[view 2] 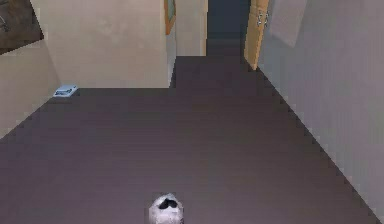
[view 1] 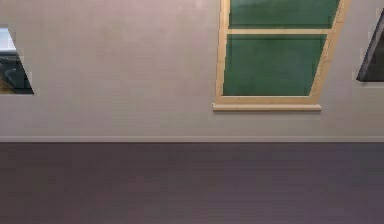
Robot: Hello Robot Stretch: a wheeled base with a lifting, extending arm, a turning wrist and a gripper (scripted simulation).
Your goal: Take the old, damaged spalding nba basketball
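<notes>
Forward view. The basketball's place: I cannot tell, and nothing round or orange can be made out. The landmark is a window (view 1: 275, 50) with a pale wooden frame, a sill and dark green panes. It is set in a plain cream wall (view 1: 120, 70). Far to the window's left, at the picture's edge, hangs a dark panel (view 1: 12, 68). Another dark panel (view 1: 372, 50) hangs just to the window's right. Below the window lies a dark purplish-grey floor (view 1: 190, 185), bare up to the wall.

Arm side view. The landmark is a doorway (view 2: 228, 30) with wooden trim (view 2: 258, 30), at the far end of a passage. Left of the doorway a cream wall corner (view 2: 110, 45) juts out. Further left, a small flat blue-and-white thing (view 2: 66, 92) lies on the floor by the wall, and a dark picture (view 2: 18, 25) hangs above it. Well below the doorway, at the bottom edge, sits a small whitish blob with dark marks (view 2: 166, 210); I cannot tell what it is. Nothing stands on the dark floor (view 2: 200, 140) between the blob and the doorway.

My gripper's state: I cannot tell.
</notes>
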